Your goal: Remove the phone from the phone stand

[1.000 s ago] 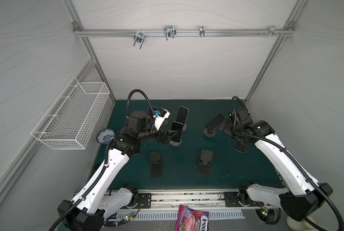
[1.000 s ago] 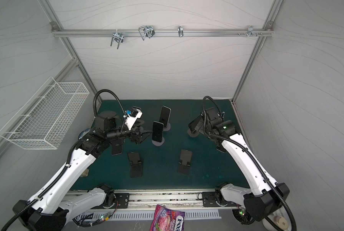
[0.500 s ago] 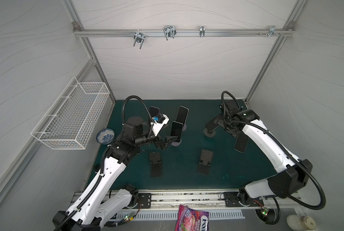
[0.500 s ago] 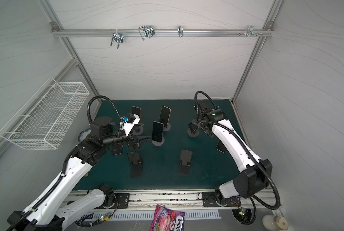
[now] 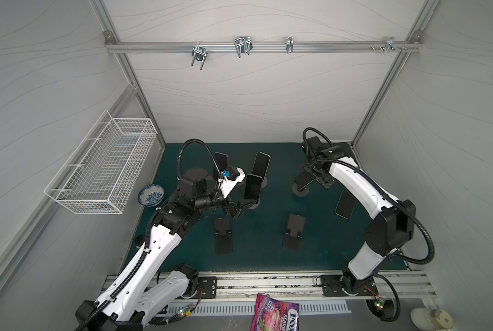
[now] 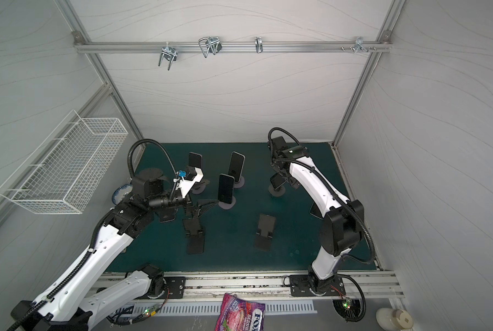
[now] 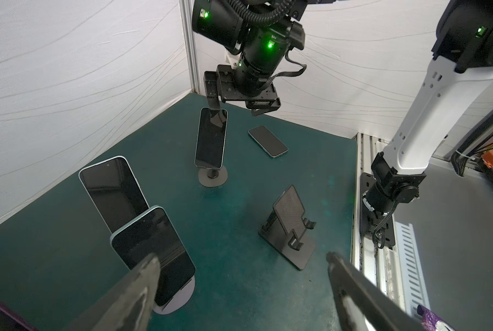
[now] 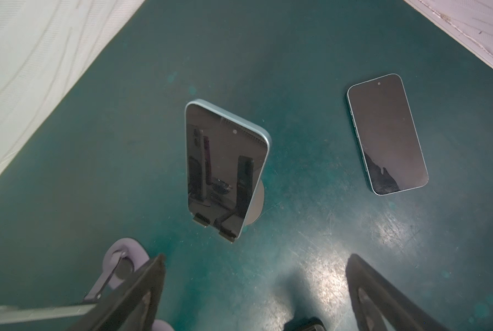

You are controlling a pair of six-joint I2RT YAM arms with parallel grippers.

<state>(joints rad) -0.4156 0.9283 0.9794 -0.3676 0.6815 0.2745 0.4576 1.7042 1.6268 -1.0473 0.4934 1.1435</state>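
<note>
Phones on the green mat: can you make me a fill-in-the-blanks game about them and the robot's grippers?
1. The phone beside the right arm lies ___ on the mat.
2. The jaws of the left gripper and the right gripper are both ___.
3. The black folding stand holds ___ phone.
Missing words: flat, open, no.

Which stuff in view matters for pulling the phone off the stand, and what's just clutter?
Job: right hand, phone beneath it, its stand; left hand, phone beside it; rear phones on stands.
Lying about: flat phone, empty stands, bowl, wire basket, snack bag.
</note>
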